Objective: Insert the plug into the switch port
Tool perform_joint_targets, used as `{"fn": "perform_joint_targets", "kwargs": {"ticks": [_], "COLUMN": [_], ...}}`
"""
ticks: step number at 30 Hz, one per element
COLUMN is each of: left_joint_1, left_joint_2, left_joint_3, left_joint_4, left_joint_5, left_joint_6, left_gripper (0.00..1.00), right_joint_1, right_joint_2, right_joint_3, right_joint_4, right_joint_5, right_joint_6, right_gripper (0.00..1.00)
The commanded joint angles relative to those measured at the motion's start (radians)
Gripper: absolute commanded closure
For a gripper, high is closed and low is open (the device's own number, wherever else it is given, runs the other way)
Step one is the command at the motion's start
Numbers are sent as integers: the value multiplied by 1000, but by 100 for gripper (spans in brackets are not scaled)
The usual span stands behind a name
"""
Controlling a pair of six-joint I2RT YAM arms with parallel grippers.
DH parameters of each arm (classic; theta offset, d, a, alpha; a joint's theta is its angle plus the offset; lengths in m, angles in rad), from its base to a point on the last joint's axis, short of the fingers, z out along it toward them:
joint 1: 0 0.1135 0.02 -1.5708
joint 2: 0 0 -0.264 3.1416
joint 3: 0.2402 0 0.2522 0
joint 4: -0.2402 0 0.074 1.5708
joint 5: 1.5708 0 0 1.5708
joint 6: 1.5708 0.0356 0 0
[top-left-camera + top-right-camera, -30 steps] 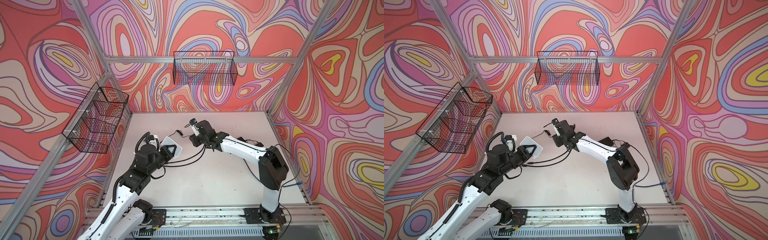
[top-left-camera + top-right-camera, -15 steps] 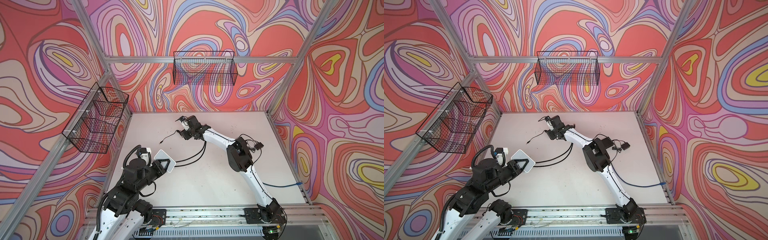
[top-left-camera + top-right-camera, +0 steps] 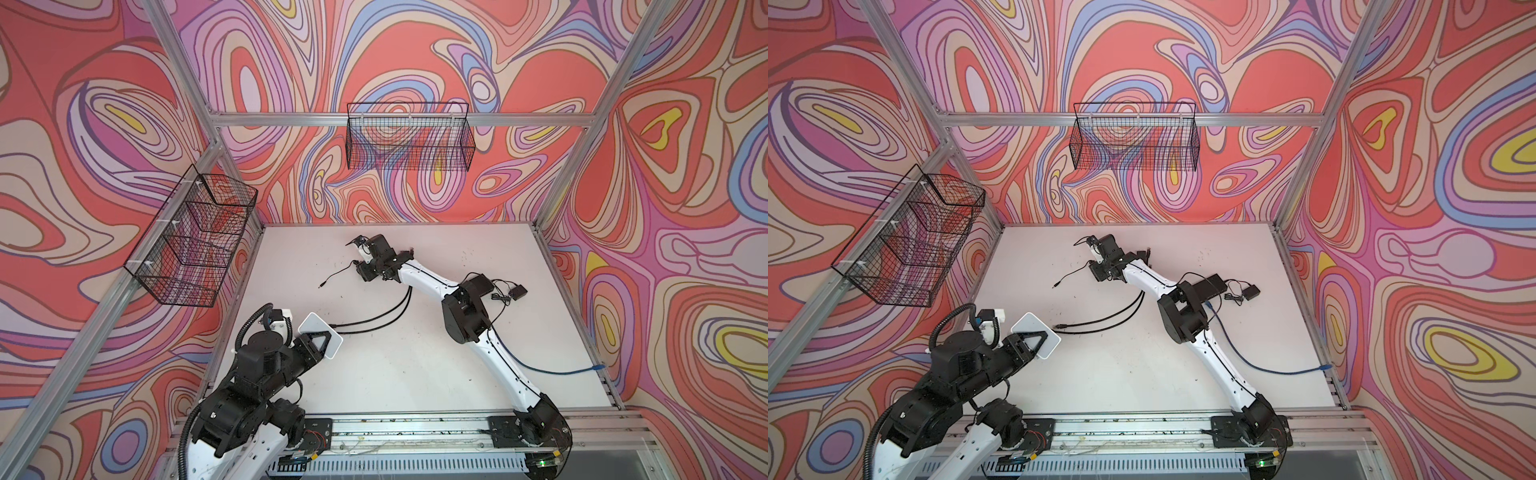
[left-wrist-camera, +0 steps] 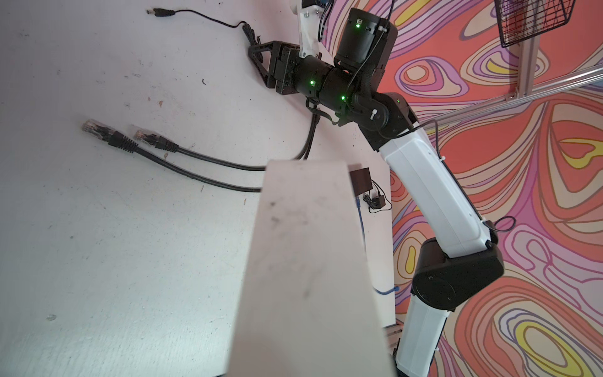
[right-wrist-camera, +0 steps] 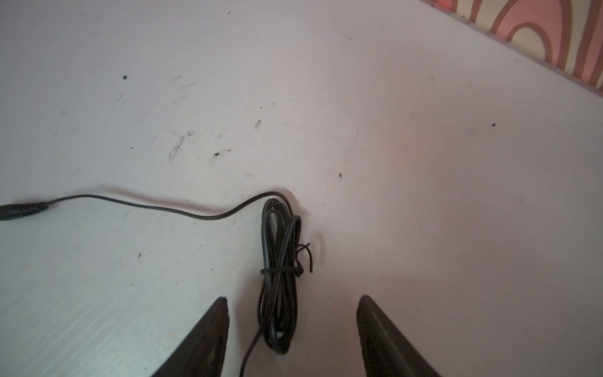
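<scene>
Right gripper (image 5: 293, 297) astride cord (image 5: 280, 241), open table (image 5: 424, 163) around

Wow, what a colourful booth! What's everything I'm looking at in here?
white flat square box: one, white, near left of the table, gripped
black network cables: two, black with clear plugs, mid-table
thin black power cord: one, black, partly bundled, far mid-table
black rectangular box: one, black, right side, partly behind the arm
small black adapter: one, black, beside that box
blue cable: one, blue, right side
wire baskets: two, black, left and back walls
table: one, white
left gripper: black, shut on the white flat square box
right gripper: black, open, straddling the cord bundle
</scene>
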Motion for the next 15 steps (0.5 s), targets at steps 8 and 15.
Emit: {"fn": "perform_joint_targets", "kwargs": {"ticks": [8,15], "left_joint_1": [7,8], "left_joint_2": [-34,-41], "left_joint_3": [64,47], "left_joint_4": [-75,-76], "left_joint_5": [-61,-58], "left_joint_6": [11,6], "left_gripper": [79,79], "right_joint_1": [-14,-58], "right_joint_2": [41,-47], "right_joint_3": [7,-77], "right_joint_4": [-30,49], "right_joint_5": [-24,-26], "right_joint_6": [19,26], "right_gripper": [74,98]}}
